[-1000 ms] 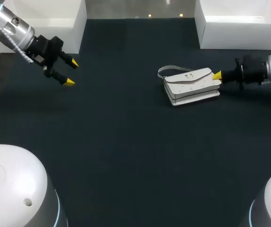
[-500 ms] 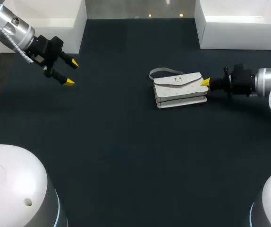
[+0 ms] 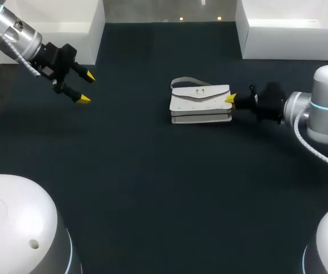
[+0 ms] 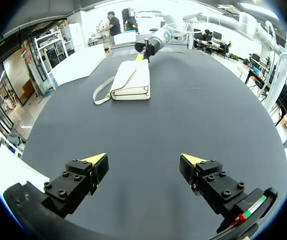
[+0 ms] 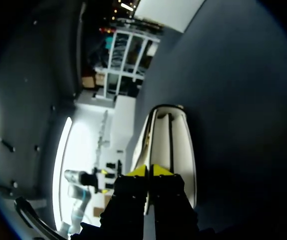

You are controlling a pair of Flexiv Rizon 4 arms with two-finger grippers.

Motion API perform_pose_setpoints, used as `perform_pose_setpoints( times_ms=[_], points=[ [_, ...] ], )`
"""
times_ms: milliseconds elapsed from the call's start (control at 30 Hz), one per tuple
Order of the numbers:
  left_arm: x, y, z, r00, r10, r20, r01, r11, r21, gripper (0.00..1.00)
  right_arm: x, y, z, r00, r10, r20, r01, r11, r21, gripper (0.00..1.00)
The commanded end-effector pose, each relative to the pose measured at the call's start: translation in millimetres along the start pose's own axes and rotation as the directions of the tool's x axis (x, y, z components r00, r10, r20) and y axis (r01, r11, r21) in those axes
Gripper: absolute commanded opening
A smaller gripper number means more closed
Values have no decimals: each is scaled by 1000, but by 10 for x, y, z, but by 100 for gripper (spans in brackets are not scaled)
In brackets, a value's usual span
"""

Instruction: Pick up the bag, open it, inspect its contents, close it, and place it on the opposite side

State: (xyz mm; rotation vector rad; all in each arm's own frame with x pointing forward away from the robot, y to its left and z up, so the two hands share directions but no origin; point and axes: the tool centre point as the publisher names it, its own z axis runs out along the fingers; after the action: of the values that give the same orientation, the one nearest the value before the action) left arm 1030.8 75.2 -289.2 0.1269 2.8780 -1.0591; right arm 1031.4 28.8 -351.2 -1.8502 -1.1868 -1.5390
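White bag (image 3: pixel 201 104) lies flat on the counter (image 3: pixel 152 182). The right claw (image 3: pixel 230 99), tips pinched together, touches the bag's end; the left claw (image 3: pixel 86 87), spread wide, hangs well apart from the bag.

bag (image 3: pixel 201 103) looks like smooth white leather or faux leather, low sheen, with a tiny shiny metal clasp (image 3: pixel 199 91) on the flap and a flat strap (image 3: pixel 183 81) in the same stuff. desk (image 3: pixel 152 182) is dark and matt, kinda cloth-like, no glare. left jaws are matt black metal blocks with screw heads, tips (image 4: pixel 94 159) yellow and plastic-looking. left arm (image 3: pixel 12 31) is silvery metal, right arm (image 3: pixel 324 108) a glossy white shell
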Motion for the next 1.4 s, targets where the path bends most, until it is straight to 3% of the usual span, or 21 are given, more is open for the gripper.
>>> perform_pose_setpoints(
  times_ms=[33, 667, 1400],
  points=[
    [1, 6, 6, 1000, 1, 1, -1, 1000, 2, 100, 23, -56, 122, 1000, -4, -16, 2, 995, -100, 0],
    [1, 6, 6, 1000, 1, 1, -1, 1000, 2, 100, 134, -191, 471, 998, 19, -61, -15, 998, 60, 0],
    [1, 6, 6, 1000, 1, 1, -1, 1000, 2, 100, 249, -492, 814, 998, 11, -65, -5, 996, 90, 0]
  ],
)
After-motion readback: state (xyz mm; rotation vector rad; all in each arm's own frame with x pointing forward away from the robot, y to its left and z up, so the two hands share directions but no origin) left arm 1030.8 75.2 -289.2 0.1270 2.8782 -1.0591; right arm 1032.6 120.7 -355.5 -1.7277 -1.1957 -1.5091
